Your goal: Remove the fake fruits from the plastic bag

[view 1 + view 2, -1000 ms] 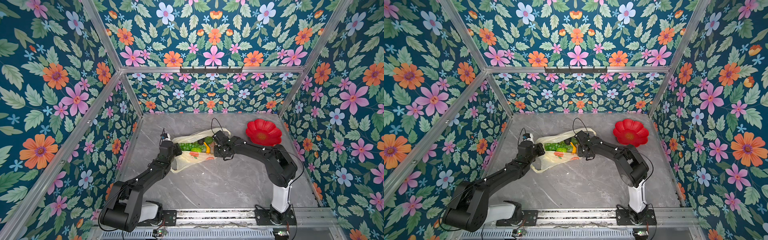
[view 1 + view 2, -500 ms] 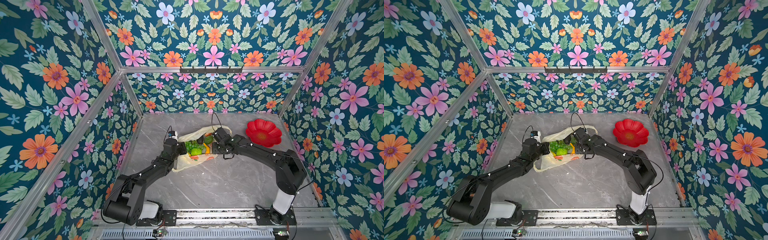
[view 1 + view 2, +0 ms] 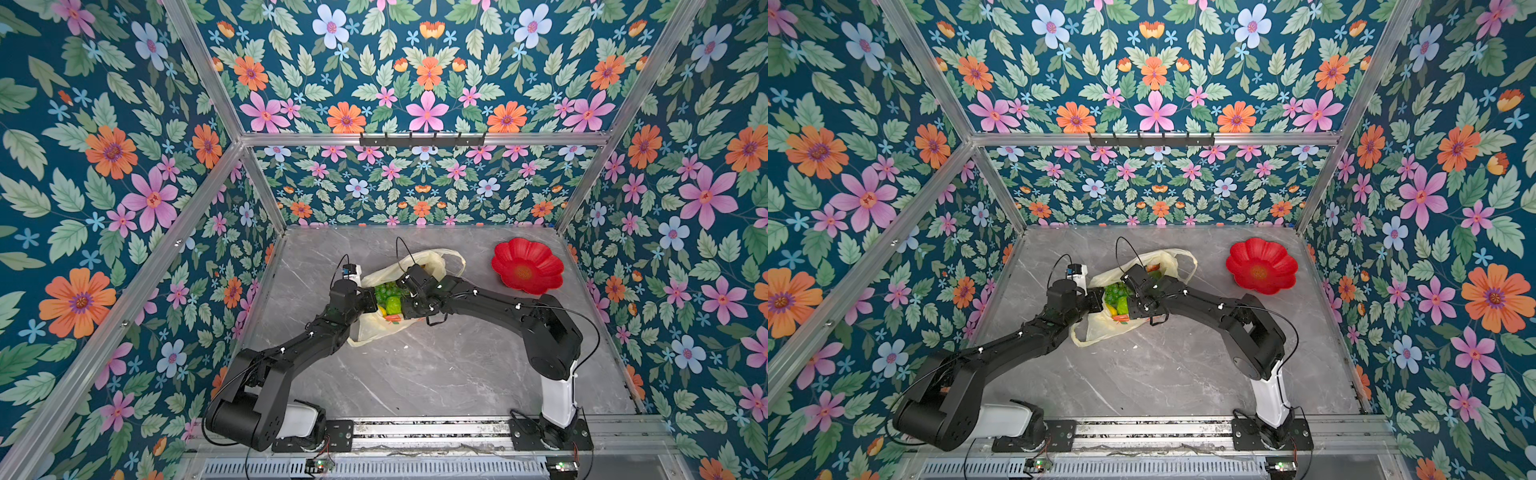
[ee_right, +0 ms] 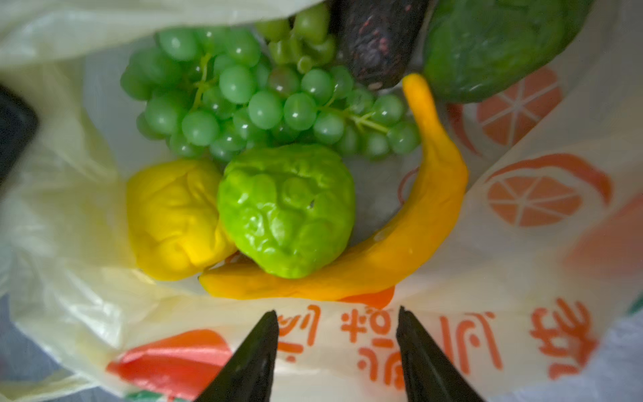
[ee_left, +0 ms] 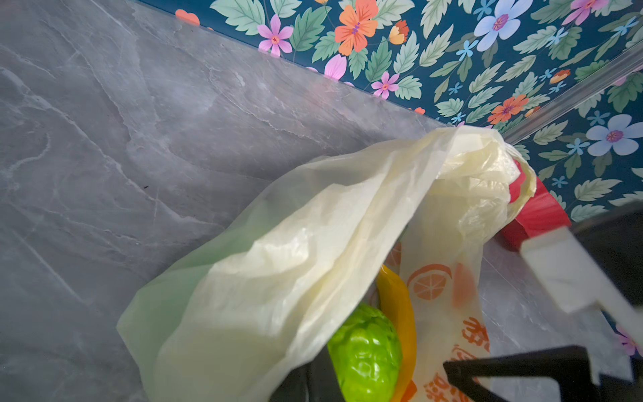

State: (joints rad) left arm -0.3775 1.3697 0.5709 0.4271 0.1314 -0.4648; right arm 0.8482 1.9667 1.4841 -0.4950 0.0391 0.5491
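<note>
Fake fruits all sit inside the plastic bag, mid-counter: grapes, lemon, bumpy green fruit, banana. None out yet, so I'd call it barely started. Left hand is pinched closed on the bag's left rim, lifting the mouth. Right hand is roughly half open over the mouth, holding nothing. Red plate far right. Grey marble counter, floral walls.

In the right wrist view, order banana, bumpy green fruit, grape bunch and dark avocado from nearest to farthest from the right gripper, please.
1. banana, just ahead of the right gripper
2. bumpy green fruit, in the banana's curve
3. grape bunch, behind it
4. dark avocado, deepest
</note>
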